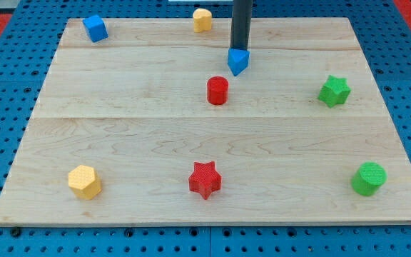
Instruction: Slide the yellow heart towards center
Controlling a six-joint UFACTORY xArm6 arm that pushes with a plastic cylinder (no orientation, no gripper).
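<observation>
The yellow heart (202, 20) sits near the board's top edge, a little left of the middle. My tip (240, 49) is down and to the right of it, clearly apart from it. The tip stands right at the top side of a blue triangular block (238, 62), touching or nearly touching it. A red cylinder (217, 91) lies just below and to the left of that blue block.
A blue cube (95, 28) is at the top left. A green star (333, 91) is at the right. A yellow hexagon (84, 181), a red star (205, 179) and a green cylinder (369, 178) line the bottom. The wooden board (120, 128) lies on blue pegboard.
</observation>
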